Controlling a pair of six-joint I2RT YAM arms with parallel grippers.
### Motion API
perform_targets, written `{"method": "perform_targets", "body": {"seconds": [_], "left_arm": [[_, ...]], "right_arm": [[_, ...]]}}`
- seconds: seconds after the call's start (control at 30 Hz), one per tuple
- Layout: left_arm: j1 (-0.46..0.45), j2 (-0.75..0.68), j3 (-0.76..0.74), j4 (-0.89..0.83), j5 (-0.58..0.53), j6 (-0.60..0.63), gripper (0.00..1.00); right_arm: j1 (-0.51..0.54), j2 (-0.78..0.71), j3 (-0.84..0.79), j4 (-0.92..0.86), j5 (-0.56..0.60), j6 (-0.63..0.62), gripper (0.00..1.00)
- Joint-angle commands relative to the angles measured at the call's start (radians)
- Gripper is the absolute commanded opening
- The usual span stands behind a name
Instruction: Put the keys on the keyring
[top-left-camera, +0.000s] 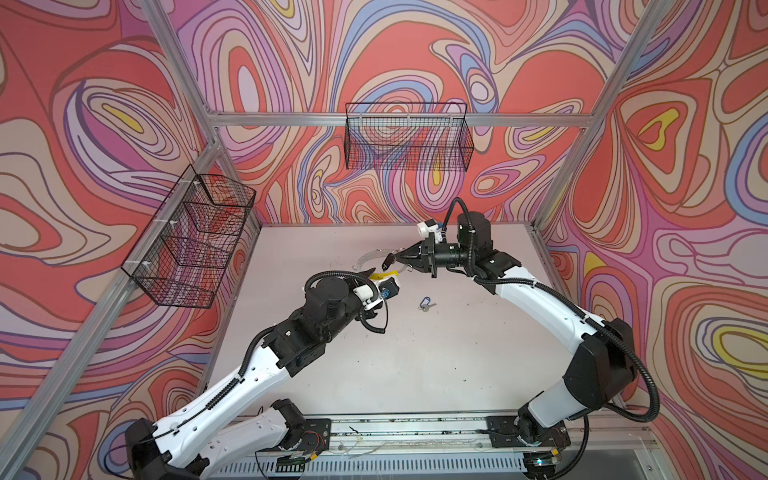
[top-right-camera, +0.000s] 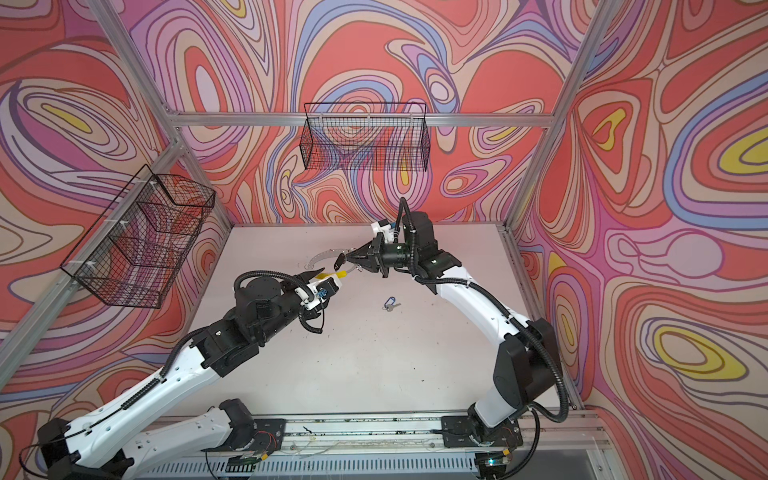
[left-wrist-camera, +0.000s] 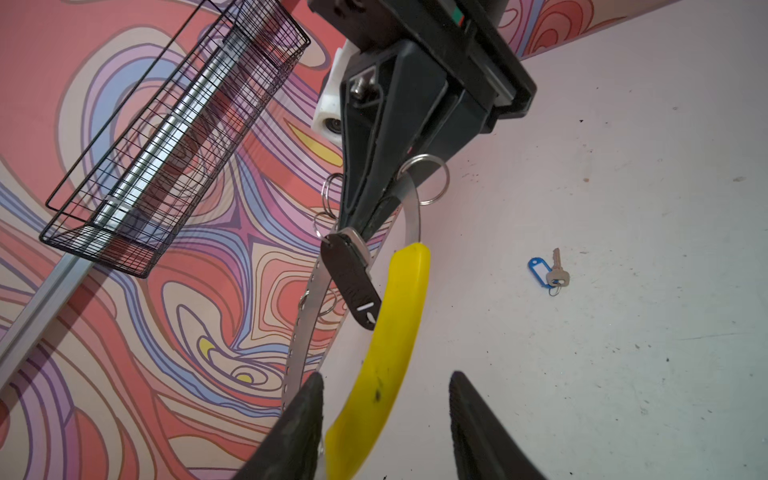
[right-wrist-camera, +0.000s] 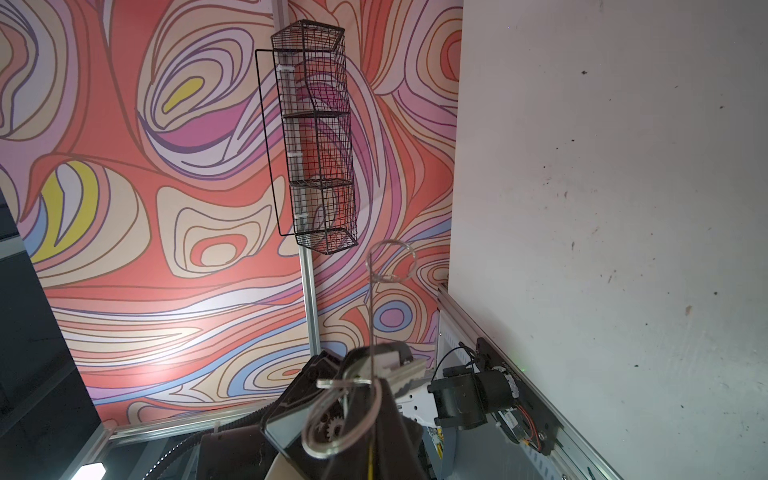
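Pale tabletop (top-left-camera: 374, 357), small silver blue-tagged key (top-left-camera: 425, 304)

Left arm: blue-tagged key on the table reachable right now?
Likely yes: the small silver key with blue oval tag lies alone on bare table near the left gripper. But the grey metal keyring's yellow segment sits between its jaws.

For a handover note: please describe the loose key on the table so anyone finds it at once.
Above the pale table between the two arms, find the keyring. Nearer the arm bases, a small silver key lies alone. Its tag is blue; the other key's, at the right tool, is black.
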Motion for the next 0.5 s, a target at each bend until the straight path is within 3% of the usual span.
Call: {"method": "perform_targets", "body": {"seconds": [0.0, 0.23, 0.33, 0.43, 0.47], "left_arm": [[-0.003, 0.020, 0.035, 0.051, -0.032, 0.072, 0.48], [-0.003, 0.029, 0.035, 0.087, -0.068, 0.117, 0.25], [-0.003, 0.023, 0.071, 0.001, -0.042, 0.093, 0.02], [-0.003, 0.013, 0.095, -0.092, -0.008, 0.055, 0.00], [-0.004, 0.011, 0.109, -0.131, 0.001, 0.022, 0.00]], "right_arm": [[0.002, -0.032, -0.012, 0.061, -0.039, 0.047, 0.00], [0.001, -0.034, -0.028, 0.046, -0.071, 0.026, 0.00], [0.001, -0.034, -0.054, 0.064, -0.077, 0.033, 0.00], [0.002, -0.036, -0.094, 0.167, -0.078, 0.098, 0.00], [0.000, -0.037, -0.106, 0.202, -0.079, 0.119, 0.06]]}}
